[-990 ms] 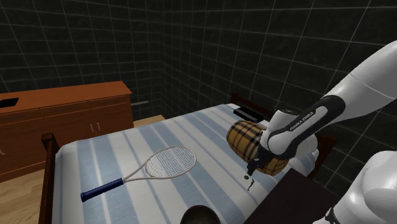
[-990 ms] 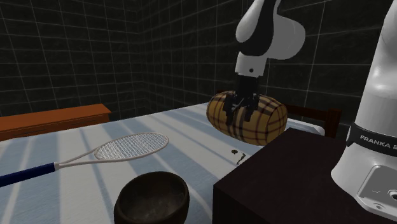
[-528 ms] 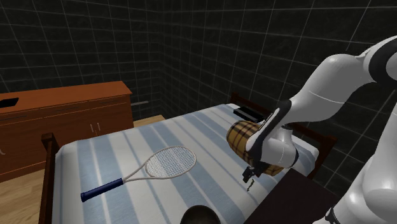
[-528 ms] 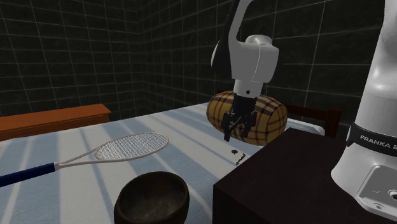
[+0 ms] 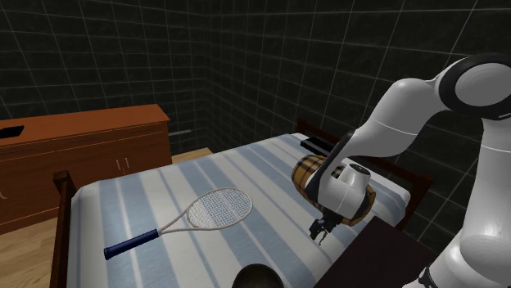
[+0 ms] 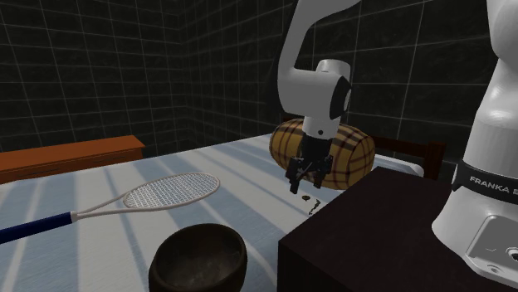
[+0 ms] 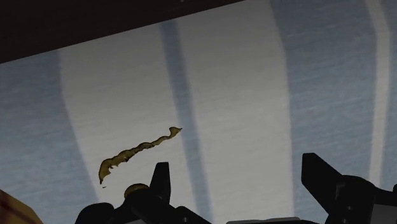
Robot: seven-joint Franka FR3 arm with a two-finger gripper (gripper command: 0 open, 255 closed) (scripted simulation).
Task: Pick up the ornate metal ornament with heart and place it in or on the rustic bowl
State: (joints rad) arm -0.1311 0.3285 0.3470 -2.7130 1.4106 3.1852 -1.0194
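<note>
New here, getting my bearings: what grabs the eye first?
The white arm hangs open black jaws low by a thin wavy brownish ornament on the striped bed, before a tan plaid barrel cushion. A white tennis racket lies mid-bed; a dark rough bowl sits in the second exterior view's foreground.

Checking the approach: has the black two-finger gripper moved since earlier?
Yes. The black two-finger gripper has sunk to the lower edge of the plaid barrel-shaped cushion, nearer the blue-striped bedcover.
</note>
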